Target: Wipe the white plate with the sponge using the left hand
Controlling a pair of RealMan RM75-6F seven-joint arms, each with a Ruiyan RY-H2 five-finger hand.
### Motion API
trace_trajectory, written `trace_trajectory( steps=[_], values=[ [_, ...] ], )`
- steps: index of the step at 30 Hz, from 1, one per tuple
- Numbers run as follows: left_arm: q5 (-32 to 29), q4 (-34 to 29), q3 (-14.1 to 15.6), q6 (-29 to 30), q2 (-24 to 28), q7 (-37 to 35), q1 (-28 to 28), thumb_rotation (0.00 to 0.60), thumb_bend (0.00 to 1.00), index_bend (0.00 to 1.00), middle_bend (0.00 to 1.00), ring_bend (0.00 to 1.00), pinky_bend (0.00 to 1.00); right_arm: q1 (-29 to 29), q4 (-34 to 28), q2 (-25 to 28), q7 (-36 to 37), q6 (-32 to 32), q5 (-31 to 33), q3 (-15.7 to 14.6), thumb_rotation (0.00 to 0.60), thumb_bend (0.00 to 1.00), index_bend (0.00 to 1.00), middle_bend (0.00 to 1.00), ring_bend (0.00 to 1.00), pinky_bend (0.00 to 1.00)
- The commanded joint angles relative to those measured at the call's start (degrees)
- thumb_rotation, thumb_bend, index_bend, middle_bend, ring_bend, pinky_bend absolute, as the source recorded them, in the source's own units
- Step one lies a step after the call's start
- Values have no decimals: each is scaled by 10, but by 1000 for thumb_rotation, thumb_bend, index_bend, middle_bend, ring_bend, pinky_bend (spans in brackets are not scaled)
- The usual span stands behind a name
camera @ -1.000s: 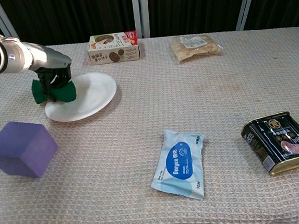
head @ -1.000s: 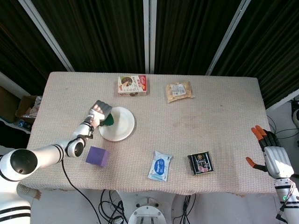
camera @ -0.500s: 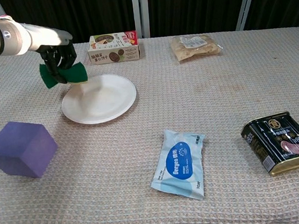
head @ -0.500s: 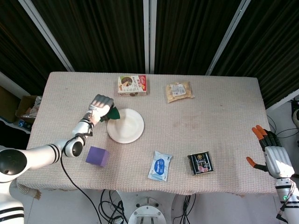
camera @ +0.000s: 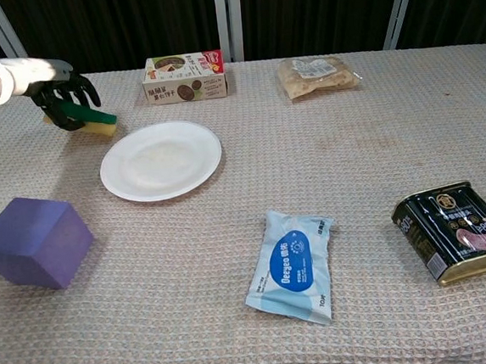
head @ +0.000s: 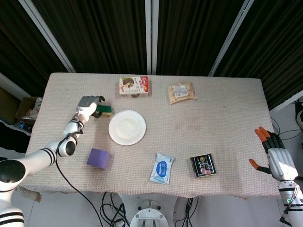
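Note:
The white plate (head: 127, 127) lies left of the table's middle, also seen in the chest view (camera: 160, 160), with nothing on it. The green and yellow sponge (head: 103, 110) rests on the cloth just beyond the plate's far left rim (camera: 93, 120). My left hand (head: 87, 103) sits at the sponge's left end, fingers curled around it (camera: 61, 96). Off the table's near right corner, my right hand (head: 273, 153) hangs with fingers spread and holds nothing.
A purple cube (head: 98, 158) stands near the front left (camera: 34, 242). A biscuit box (head: 134, 87) and a snack bag (head: 182, 92) lie at the back. A wet-wipes pack (head: 162, 168) and a dark tin (head: 203, 165) lie near the front edge.
My left hand lifted the sponge off the plate and carried it left, down onto the cloth. The plate slid a little to the right early on. The right hand has not moved.

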Motion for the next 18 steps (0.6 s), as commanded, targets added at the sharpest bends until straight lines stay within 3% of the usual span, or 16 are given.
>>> trace_trajectory(
  steps=[1,9,12,18],
  values=[
    [32,-34,-13,30,29,-18,24,600,301,98,82,127,179,-1,-2,1,0,2,-1,0,600,146,0,40,0,0],
    [106,-205,-8,161,173,-67,131,600,302,89,72,120,168,-6,2,5,10,13,-3,1,600,146,0,40,0,0],
    [132,-236,3,226,213,-84,185,600,293,90,79,120,168,-7,5,8,19,16,-4,2,600,146,0,41,0,0],
    [209,-251,31,382,237,-128,300,600,229,124,100,120,165,-4,11,19,46,17,-11,3,600,146,0,40,0,0]
  ],
)
